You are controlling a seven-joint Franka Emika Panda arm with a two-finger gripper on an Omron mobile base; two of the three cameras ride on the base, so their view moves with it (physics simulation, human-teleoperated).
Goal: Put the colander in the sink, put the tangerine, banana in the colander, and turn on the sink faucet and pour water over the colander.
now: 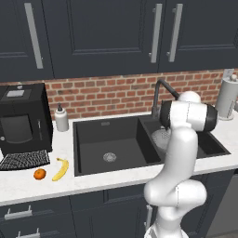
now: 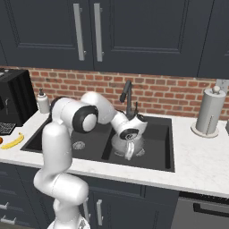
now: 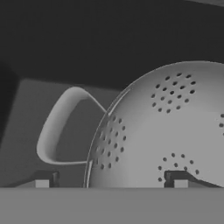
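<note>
Colander set in right basin of sink; pincer spread wide, nothing held. Next: tangerine at 9 o'clock to be fetched.

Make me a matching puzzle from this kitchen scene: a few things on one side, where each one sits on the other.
Things:
1. colander
2. banana
3. soap bottle
4. paper towel roll

Places:
A. counter right of the sink
B. right basin of the sink
C. counter behind the sink's left corner
D. counter front left, beside the tangerine

Pairs: 1-B, 2-D, 3-C, 4-A
</note>
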